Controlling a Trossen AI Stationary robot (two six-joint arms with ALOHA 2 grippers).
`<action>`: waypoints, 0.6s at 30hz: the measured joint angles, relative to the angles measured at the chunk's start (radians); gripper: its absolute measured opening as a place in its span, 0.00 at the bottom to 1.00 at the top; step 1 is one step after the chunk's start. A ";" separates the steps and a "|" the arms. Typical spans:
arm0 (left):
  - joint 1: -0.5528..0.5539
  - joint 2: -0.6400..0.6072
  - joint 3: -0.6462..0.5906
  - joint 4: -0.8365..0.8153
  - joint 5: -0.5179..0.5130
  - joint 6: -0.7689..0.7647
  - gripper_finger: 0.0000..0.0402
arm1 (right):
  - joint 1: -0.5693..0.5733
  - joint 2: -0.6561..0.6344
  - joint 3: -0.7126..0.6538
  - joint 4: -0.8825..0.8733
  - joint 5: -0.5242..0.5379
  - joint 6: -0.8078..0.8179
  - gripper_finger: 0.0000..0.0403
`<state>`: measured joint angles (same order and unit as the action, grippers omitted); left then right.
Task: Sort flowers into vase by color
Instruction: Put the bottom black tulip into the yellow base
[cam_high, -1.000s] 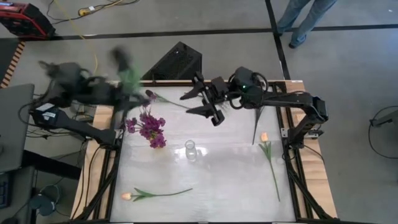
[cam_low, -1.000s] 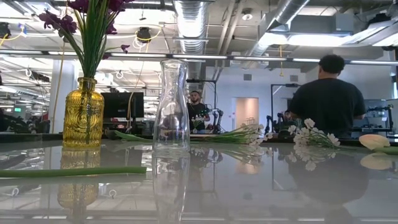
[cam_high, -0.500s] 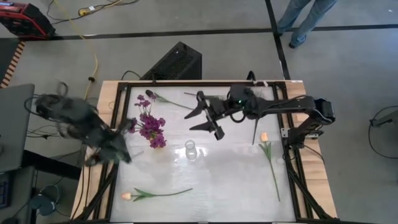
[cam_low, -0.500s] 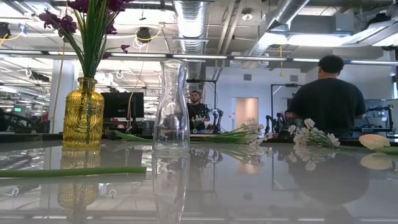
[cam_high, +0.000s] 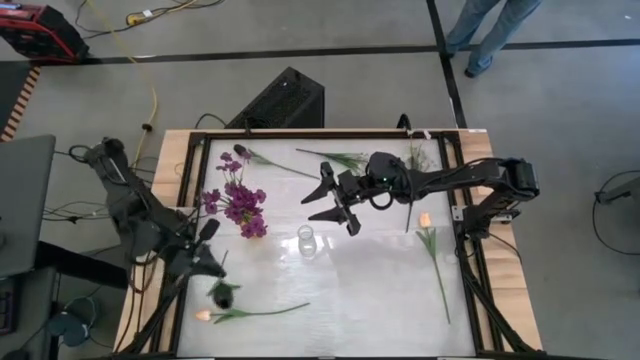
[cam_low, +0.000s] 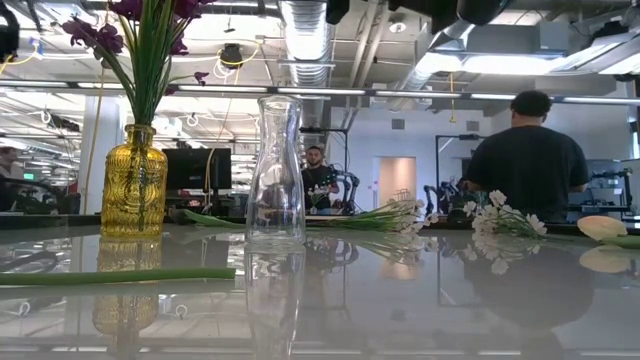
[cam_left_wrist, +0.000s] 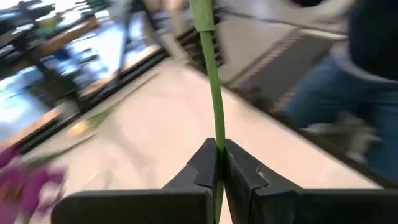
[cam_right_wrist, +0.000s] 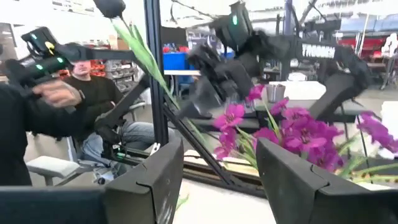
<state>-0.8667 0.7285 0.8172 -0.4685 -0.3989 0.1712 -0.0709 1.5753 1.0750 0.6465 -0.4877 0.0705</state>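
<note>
Currently, item: left hand (cam_high: 222, 293) clenched on green stem (cam_left_wrist: 211, 81), near side of yellow vase (cam_high: 252, 228), by tabletop (cam_high: 380, 290) edge. Right hand (cam_high: 335, 205) released, just beyond clear bottle (cam_high: 306, 241). Step: carrying flower. Next: bring stem upright over matching vase.

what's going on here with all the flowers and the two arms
A two-armed robot is sorting artificial flowers into vases. The left gripper is shut on a green stem, off the table's left front edge. The right gripper hangs open above the table, behind the empty clear vase. Purple flowers already stand in the yellow vase; tulips and white sprigs lie loose.
</note>
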 joint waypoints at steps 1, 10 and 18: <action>-0.017 -0.009 -0.025 0.019 -0.065 -0.013 0.00 | 0.000 0.000 -0.004 0.002 0.000 0.000 0.56; -0.123 -0.062 -0.245 0.217 -0.349 0.125 0.00 | 0.007 0.000 -0.016 -0.001 0.000 -0.016 0.56; -0.129 -0.126 -0.336 0.348 -0.522 0.265 0.00 | 0.012 0.000 -0.016 -0.005 0.000 -0.016 0.56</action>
<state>-0.9961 0.6025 0.4813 -0.1206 -0.9211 0.4363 -0.0589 1.5753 1.0592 0.6419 -0.4877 0.0547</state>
